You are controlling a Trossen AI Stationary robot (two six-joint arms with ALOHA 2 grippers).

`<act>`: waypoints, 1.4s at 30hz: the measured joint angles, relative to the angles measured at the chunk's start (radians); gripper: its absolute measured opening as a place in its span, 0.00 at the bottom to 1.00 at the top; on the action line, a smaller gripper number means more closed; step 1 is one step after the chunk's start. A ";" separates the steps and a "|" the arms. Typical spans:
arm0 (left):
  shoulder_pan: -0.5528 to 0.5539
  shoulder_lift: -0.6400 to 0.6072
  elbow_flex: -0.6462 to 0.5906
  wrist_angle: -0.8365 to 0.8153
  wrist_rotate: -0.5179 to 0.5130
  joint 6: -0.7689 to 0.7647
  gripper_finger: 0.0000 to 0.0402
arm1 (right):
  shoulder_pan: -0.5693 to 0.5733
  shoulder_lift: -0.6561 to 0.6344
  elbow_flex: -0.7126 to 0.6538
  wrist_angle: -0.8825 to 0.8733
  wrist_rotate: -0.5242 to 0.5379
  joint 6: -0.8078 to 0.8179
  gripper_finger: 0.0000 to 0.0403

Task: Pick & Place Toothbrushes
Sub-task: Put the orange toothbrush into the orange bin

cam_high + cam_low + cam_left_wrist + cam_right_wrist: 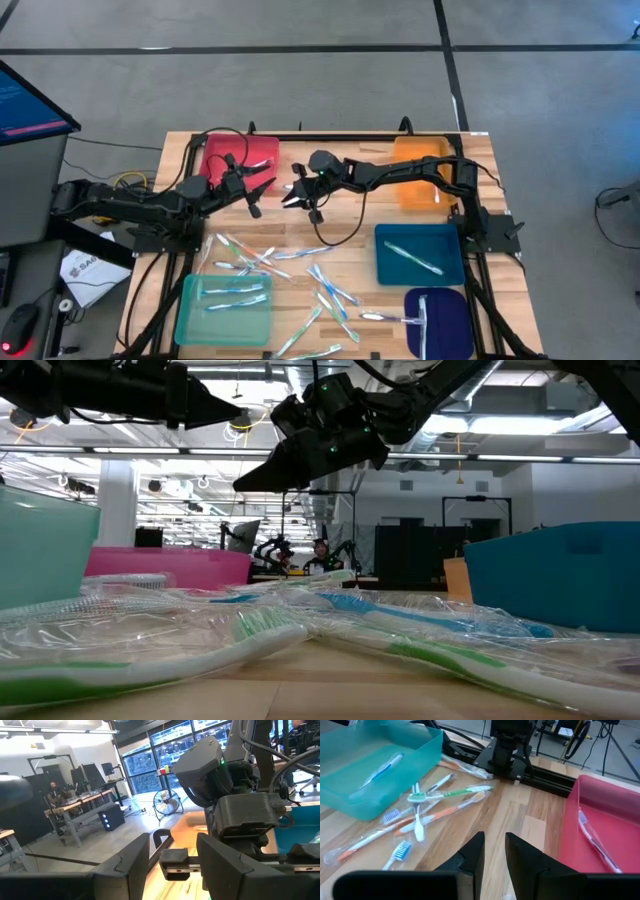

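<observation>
above the worktop's middle: both arms hang off the wood, tips turned toward each other, near but apart; my guess is they are paused between picks.
left pincer [262, 187]: held in the air just in front of the pink tray [215, 152], fingers spread, nothing between them.
right pincer [288, 196]: also raised, fingers drawn near together with a narrow gap showing, nothing held.
toothbrushes [250, 262]: most lie loose in clear wrappers across the front half of the worktop [370, 245], scattered and crossing, which suggests they were tipped out for sorting.
pink tray: one brush along its inner side.
teal tray [192, 318]: front left, a few brushes laid lengthwise.
blue tray [385, 262]: right side, one brush lying slantwise.
dark blue tray [445, 322]: front right, one brush inside, another lying across its rim.
orange tray [412, 188]: far right, partly under the right arm; its contents cannot be told.
sorting: judged early, most brushes not yet in trays.
</observation>
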State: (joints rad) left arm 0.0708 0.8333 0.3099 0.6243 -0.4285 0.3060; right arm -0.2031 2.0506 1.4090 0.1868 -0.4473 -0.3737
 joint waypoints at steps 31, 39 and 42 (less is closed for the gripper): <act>-0.018 0.063 0.520 -1.323 0.421 -0.851 0.39 | 0.023 0.000 0.000 -0.136 0.000 0.031 0.18; -0.068 0.262 0.520 -1.508 0.664 -1.178 0.39 | 0.065 -0.001 -0.016 -0.149 0.000 -0.031 0.18; -0.091 0.311 0.519 -1.543 0.734 -1.261 0.39 | 0.073 -0.001 -0.025 -0.132 0.000 -0.045 0.18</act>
State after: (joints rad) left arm -0.0205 1.1445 0.8292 -0.9191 0.3057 -0.9547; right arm -0.1299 2.0495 1.3842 0.0545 -0.4477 -0.4187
